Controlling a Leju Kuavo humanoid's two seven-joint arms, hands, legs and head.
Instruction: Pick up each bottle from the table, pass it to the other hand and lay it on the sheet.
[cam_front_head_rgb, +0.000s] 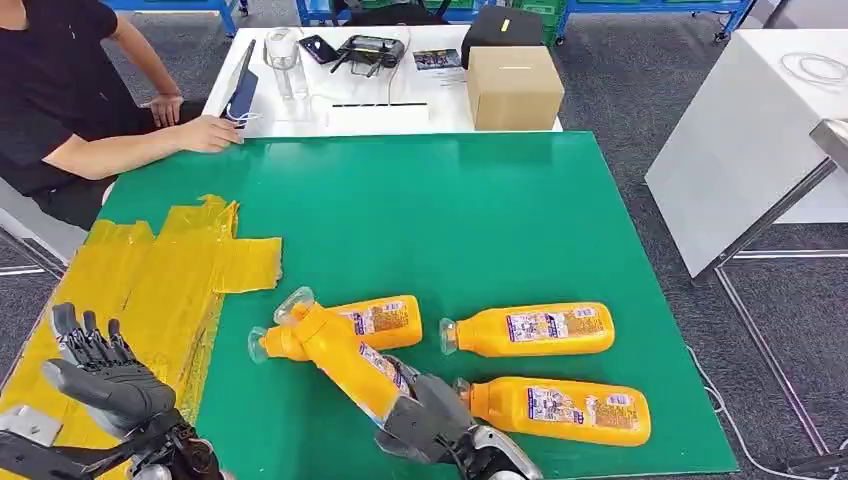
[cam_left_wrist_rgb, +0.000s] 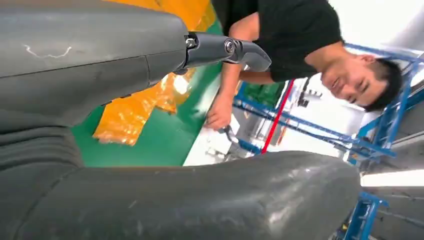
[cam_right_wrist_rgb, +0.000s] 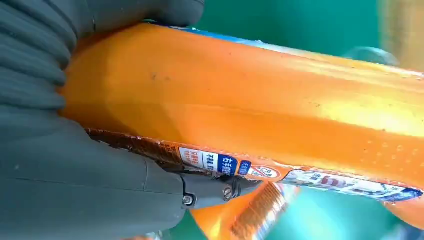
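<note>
Several orange bottles with clear caps are on the green table (cam_front_head_rgb: 450, 210). My right hand (cam_front_head_rgb: 430, 418) grips one bottle (cam_front_head_rgb: 345, 355) by its base, its cap end tilted up and to the left. In the right wrist view that bottle (cam_right_wrist_rgb: 260, 95) lies across my right hand (cam_right_wrist_rgb: 75, 165). Beneath it a second bottle (cam_front_head_rgb: 385, 318) lies flat. Two more lie to the right, one (cam_front_head_rgb: 535, 331) farther and one (cam_front_head_rgb: 560, 410) nearer. My left hand (cam_front_head_rgb: 100, 378) hovers open over the near end of the yellow sheet (cam_front_head_rgb: 170, 270). The left wrist view has my left hand (cam_left_wrist_rgb: 150, 195) and the sheet (cam_left_wrist_rgb: 132, 112).
A person (cam_front_head_rgb: 60, 90) sits at the far left with a hand (cam_front_head_rgb: 205, 133) on the table's corner. Behind stands a white table (cam_front_head_rgb: 400, 115) carrying a cardboard box (cam_front_head_rgb: 515, 88), a controller (cam_front_head_rgb: 370, 48) and a clear cup (cam_front_head_rgb: 285, 60). Another white table (cam_front_head_rgb: 740, 140) stands to the right.
</note>
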